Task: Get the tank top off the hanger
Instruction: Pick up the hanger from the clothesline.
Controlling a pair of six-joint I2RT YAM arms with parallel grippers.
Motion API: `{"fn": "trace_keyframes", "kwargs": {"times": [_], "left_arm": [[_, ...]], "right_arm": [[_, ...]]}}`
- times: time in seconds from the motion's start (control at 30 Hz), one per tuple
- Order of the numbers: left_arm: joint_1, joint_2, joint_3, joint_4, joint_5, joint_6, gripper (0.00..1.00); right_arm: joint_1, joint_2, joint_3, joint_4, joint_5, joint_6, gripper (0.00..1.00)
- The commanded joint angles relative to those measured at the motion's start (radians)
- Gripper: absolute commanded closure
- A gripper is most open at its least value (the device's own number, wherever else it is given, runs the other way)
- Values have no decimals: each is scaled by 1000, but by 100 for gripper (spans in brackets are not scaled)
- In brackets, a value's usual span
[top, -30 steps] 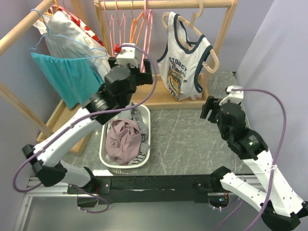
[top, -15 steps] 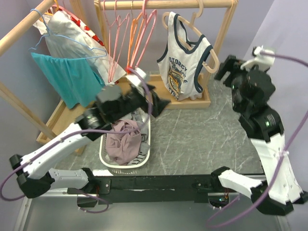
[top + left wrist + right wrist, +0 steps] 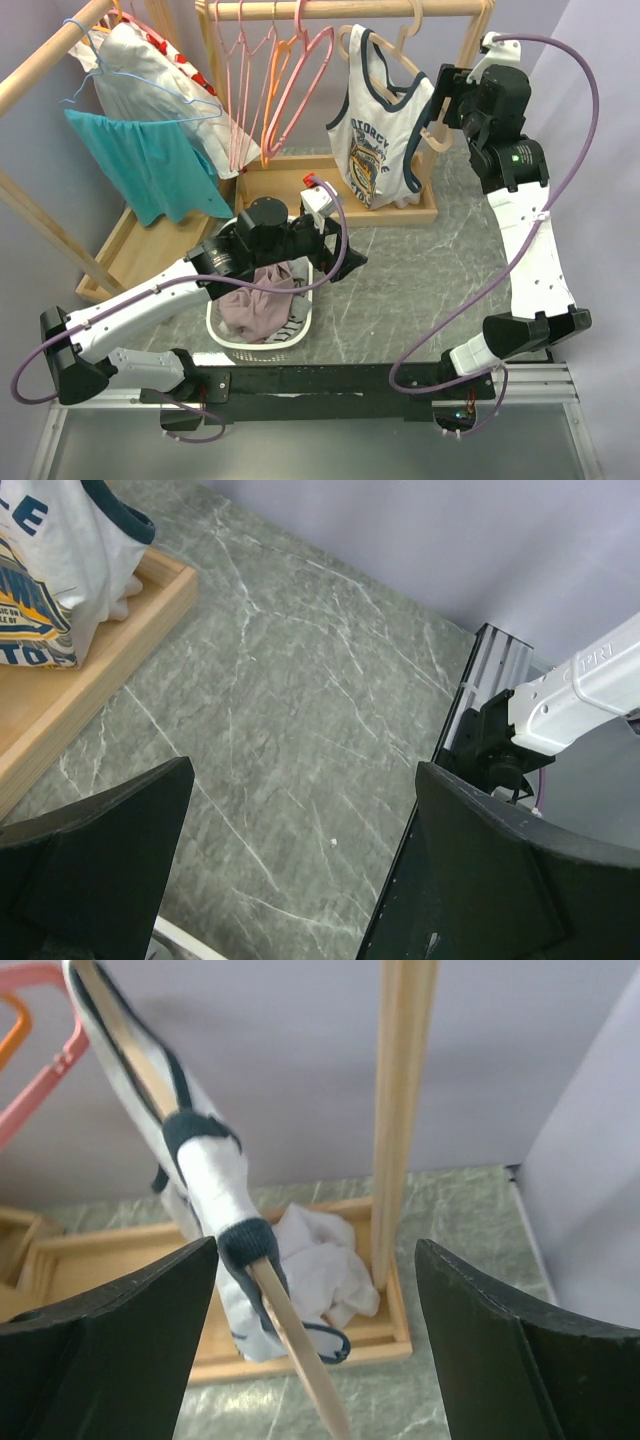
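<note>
The tank top (image 3: 383,135) hangs on a wooden hanger (image 3: 441,127) from the rail (image 3: 330,10) of the rack at the far edge of the table (image 3: 400,290). The right gripper (image 3: 317,1248) hovers just beside the strap on the right end of the hanger, close to the rack post (image 3: 400,1110), with its fingers wide apart and nothing held. The step in hand looks like reaching for that strap. It should close on cloth alone, not on the wood under it, and then slide the strap outward along the hanger end and off, keeping clear of the post. The left gripper (image 3: 305,770) hangs over the table just right of the basket (image 3: 303,300), fingers spread and empty; it could steady the hanger.
</note>
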Motion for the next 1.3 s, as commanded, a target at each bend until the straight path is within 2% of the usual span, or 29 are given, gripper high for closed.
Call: {"fn": "trace_keyframes", "kwargs": {"times": [0.0, 0.07, 0.33, 0.43, 0.57, 0.67, 0.7, 0.83, 0.93, 0.97, 1.0, 1.07, 1.1, 1.2, 1.27], "left_arm": [[-2, -11, 12, 26, 3, 3, 1], [0, -3, 15, 20, -6, 8, 1], [0, 38, 42, -3, -10, 22, 0], [0, 43, 56, -13, -18, 14, 0], [0, 26, 50, -2, -32, 11, 1], [-2, 16, 38, -2, -52, 7, 1], [-2, 16, 36, -5, -55, 7, 1], [-2, 22, 42, -26, -66, 10, 1], [0, 19, 44, -28, -72, 13, 1], [-2, 19, 45, -28, -72, 14, 1], [-2, 20, 47, -29, -72, 17, 1], [-2, 20, 48, -34, -81, 20, 1], [-2, 17, 47, -34, -87, 22, 1], [0, 9, 41, -34, -99, 20, 1], [-2, 6, 36, -30, -103, 17, 1]], "right_arm": [[-53, -53, -54, 55, -231, -24, 13], [-76, -64, -96, 77, -263, -12, 13], [-95, -20, -87, 61, -425, -15, 21], [-95, -1, -79, 80, -505, -15, 21], [-95, 40, -33, 48, -509, -4, 24], [-95, 43, -45, 71, -521, -4, 38], [-93, 51, -45, 75, -519, 1, 46], [-93, 86, -12, 62, -518, 5, 47], [-95, 114, 22, 39, -504, 10, 55], [-95, 119, 27, 37, -504, 10, 60], [-95, 119, 25, 35, -504, 11, 73], [-95, 114, 13, 48, -502, 11, 82], [-95, 108, 7, 51, -504, 13, 91], [-95, 94, 1, 58, -506, 19, 99], [-95, 83, -10, 68, -507, 24, 100]]}}
